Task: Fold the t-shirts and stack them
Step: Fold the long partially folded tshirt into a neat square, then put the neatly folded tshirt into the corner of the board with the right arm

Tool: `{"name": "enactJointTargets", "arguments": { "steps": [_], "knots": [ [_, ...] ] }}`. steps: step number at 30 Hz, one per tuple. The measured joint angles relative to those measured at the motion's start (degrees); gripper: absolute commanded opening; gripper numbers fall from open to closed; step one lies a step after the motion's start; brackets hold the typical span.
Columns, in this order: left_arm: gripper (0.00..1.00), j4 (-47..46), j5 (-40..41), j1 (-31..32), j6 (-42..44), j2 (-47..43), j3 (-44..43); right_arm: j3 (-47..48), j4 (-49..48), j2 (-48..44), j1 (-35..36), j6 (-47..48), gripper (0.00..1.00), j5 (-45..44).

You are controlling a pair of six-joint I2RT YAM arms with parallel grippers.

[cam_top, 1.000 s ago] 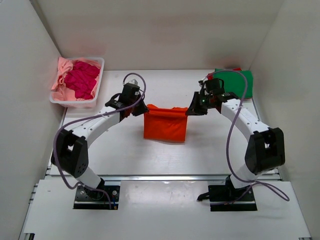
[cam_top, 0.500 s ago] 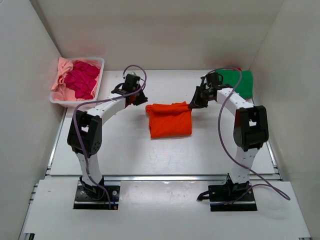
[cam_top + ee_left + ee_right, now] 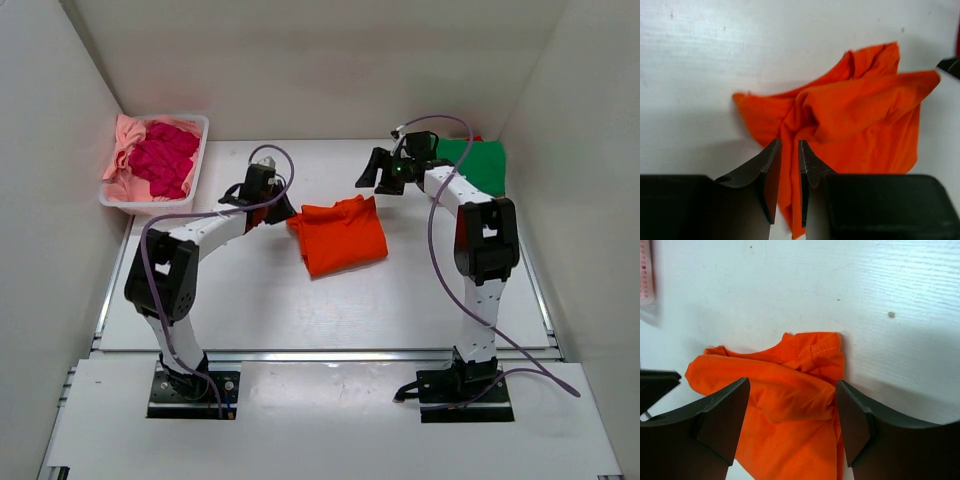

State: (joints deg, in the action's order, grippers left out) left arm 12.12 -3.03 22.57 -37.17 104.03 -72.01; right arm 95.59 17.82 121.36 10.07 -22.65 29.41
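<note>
The orange t-shirt [image 3: 342, 237] lies on the white table [image 3: 250, 300] near its middle. It is folded into a rough rectangle turned a little askew, with its far edge rumpled into loose ridges. The left gripper [image 3: 284, 212] sits low at the shirt's 9 o'clock corner. In the left wrist view its jaws stand a narrow slot apart and orange cloth shows through the slot. Whether the fingertips [image 3: 776, 146] touch the fabric cannot be made out from that angle. The right gripper [image 3: 368, 177] is off the shirt's 1 o'clock corner and apart from it. Its jaws are spread wide with nothing between them, and its own camera looks down past them onto the shirt's hemmed corner. At the table's 10 o'clock stands a white plastic basket [image 3: 150, 206] holding a crumpled magenta t-shirt [image 3: 165, 160] on top of a light pink t-shirt [image 3: 122, 150] that spills over the rim. At 2 o'clock a green t-shirt [image 3: 482, 165] lies folded flat, with a sliver of a red t-shirt [image 3: 474, 139] showing at its far edge.
</note>
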Motion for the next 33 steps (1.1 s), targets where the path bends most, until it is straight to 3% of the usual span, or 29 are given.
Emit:
{"name": "enactJointTargets", "arguments": {
  "steps": [8,11,15,25,33],
  "knots": [
    [0.29,-11.43,-1.27,5.05,0.92,-5.81,7.85,-9.09,-2.97,-6.49,-4.24,0.52,0.79,-1.46],
    [0.26,-15.56,-2.67,6.88,-0.61,-3.8,6.25,-13.25,-3.72,-9.53,-7.13,1.14,0.87,-1.4],
    [0.23,-17.42,-2.14,7.23,-3.26,1.73,4.74,-17.42,-3.87,-11.96,-8.96,3.04,0.91,-0.74],
    [0.21,-9.73,0.61,1.38,-10.16,7.93,6.67,-22.05,-1.95,-12.09,-1.7,4.81,0.95,1.73],
    [0.19,-11.41,-4.11,-1.33,-14.4,7.96,8.5,-17.03,0.02,-5.29,6.71,3.69,0.99,1.33]
  ]
}}
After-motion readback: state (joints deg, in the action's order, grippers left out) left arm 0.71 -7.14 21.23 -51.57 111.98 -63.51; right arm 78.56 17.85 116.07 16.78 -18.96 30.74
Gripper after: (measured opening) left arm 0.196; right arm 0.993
